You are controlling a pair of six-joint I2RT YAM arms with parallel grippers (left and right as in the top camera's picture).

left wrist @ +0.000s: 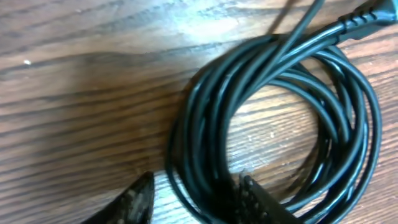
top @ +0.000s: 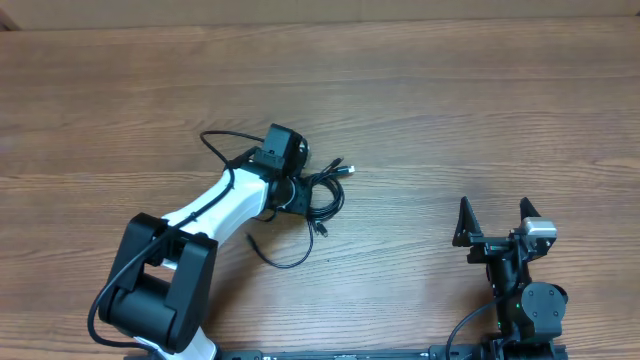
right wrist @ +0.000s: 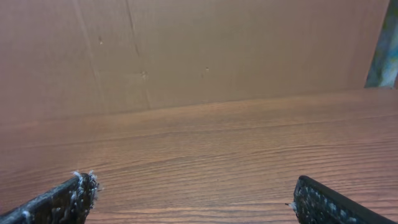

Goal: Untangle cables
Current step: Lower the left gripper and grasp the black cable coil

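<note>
The left tool (left wrist: 196, 202) is closing and stands low over the cables (left wrist: 202, 124). Its two fingers are apart, and the near side of the black coil passes between them, close to the right finger (left wrist: 255, 199). A plug end (left wrist: 364, 15) lies on the far side of the coil. The right tool (top: 494, 215) is released, well apart from the cables, over the wooden bench (top: 450, 100).

Gaping right tool (right wrist: 193, 186) over wooden table (right wrist: 217, 143)
</note>
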